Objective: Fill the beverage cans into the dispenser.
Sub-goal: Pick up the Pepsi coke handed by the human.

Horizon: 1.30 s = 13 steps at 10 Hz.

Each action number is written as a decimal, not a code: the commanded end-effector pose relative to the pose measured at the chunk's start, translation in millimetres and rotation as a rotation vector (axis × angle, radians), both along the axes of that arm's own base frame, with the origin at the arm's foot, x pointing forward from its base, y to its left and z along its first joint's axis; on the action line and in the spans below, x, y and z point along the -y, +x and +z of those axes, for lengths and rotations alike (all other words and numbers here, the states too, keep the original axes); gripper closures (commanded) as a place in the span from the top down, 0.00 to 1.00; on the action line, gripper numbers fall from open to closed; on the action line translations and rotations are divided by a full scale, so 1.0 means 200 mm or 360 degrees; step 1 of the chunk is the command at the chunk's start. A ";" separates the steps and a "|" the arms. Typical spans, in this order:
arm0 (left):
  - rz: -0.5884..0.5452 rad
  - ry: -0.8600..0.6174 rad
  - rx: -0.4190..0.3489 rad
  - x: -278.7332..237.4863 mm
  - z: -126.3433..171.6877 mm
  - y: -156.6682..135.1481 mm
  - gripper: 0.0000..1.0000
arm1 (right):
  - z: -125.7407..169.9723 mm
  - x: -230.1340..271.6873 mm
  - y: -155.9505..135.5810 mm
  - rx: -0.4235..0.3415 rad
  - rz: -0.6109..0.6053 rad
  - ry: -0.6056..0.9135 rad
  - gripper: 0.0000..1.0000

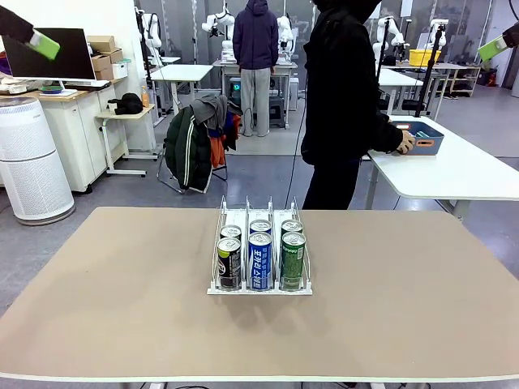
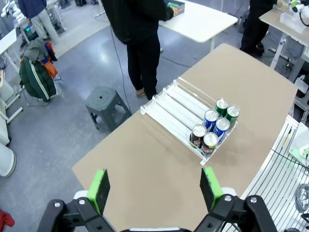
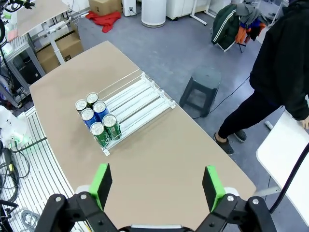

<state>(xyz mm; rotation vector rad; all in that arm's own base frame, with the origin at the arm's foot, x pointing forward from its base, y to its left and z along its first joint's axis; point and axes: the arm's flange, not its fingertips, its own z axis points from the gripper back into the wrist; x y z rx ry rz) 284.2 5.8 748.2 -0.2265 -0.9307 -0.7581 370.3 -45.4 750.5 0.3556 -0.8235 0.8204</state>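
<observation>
Centre of the tan rectangular table: white/clear three-lane plastic can rack. Black green-padded left gripper and right gripper hang high, jaws wide apart, empty. Six slim metal cans at rack's 6 o'clock end: black-and-yellow-green pair, blue pair, green pair.

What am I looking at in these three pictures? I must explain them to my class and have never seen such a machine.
A robot with two arms stands at a tan table. The front view looks across it from between the arms; the other two pictures come from cameras on each wrist, looking down past that arm's green-padded fingers. The left gripper and the right gripper are both open, holding nothing, high above the table. On it stands a clear dispenser with three lanes, two cans in each: black cans, blue cans, green cans. Beyond, a person in black touches a blue bin on another table.
</observation>
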 end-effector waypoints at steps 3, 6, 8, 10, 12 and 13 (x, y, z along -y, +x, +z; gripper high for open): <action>-0.0104 -0.0102 0.0134 0.02 0.11 0.05 1.00 | 0.00 -0.01 0.00 -0.0011 0.0002 0.0011 1.00; -0.0152 -0.0065 0.0141 0.08 0.13 0.03 1.00 | 0.00 -0.01 0.00 -0.0011 0.0002 0.0011 1.00; -0.0086 -0.0055 0.0113 0.08 0.14 0.02 1.00 | 0.00 -0.01 0.00 -0.0011 0.0002 0.0011 1.00; -0.0086 -0.0055 0.0113 0.08 0.14 0.02 1.00 | 0.00 -0.01 0.00 -0.0011 0.0002 0.0011 1.00; -0.0086 -0.0055 0.0113 0.08 0.14 0.02 1.00 | 0.00 -0.01 0.00 -0.0011 0.0002 0.0011 1.00; -0.0084 -0.0050 0.0111 0.09 0.14 0.01 1.00 | 0.00 -0.01 0.00 -0.0011 0.0002 0.0011 1.00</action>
